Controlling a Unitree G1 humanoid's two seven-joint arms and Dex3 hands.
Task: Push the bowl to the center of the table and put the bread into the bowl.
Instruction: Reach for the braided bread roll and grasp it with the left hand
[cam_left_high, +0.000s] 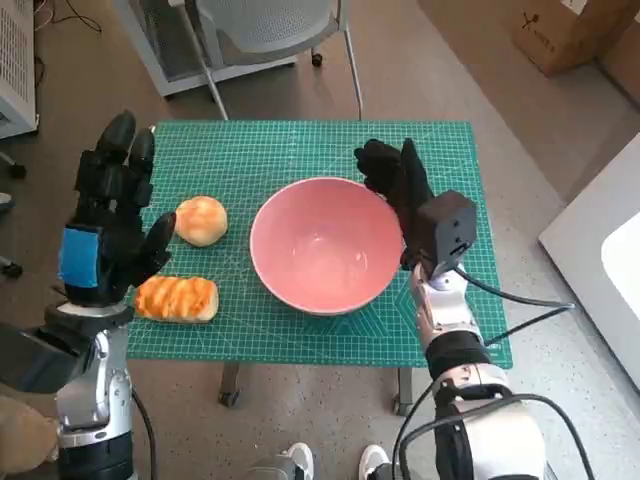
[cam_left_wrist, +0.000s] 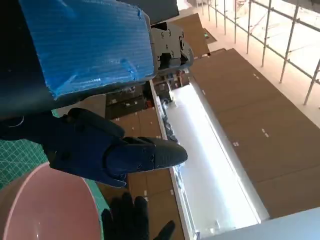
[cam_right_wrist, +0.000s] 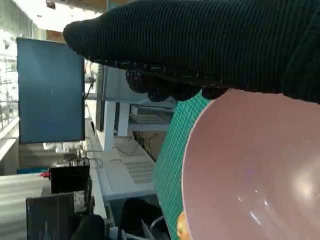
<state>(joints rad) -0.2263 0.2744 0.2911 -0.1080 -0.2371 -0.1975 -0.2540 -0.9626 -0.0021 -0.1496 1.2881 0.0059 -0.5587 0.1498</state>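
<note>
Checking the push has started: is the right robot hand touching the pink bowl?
Not touching, apparently. In the head view the right robot hand hovers over the far right rim of the pink bowl, with no green mat visible between them.

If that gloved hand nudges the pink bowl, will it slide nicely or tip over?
The pink bowl will probably slide rather than tip: it looks wide and low, sitting upright on the flat green mat. The right hand is above its rim, so a high push might rock it slightly. It is empty, so likely light and easy to move.
</note>
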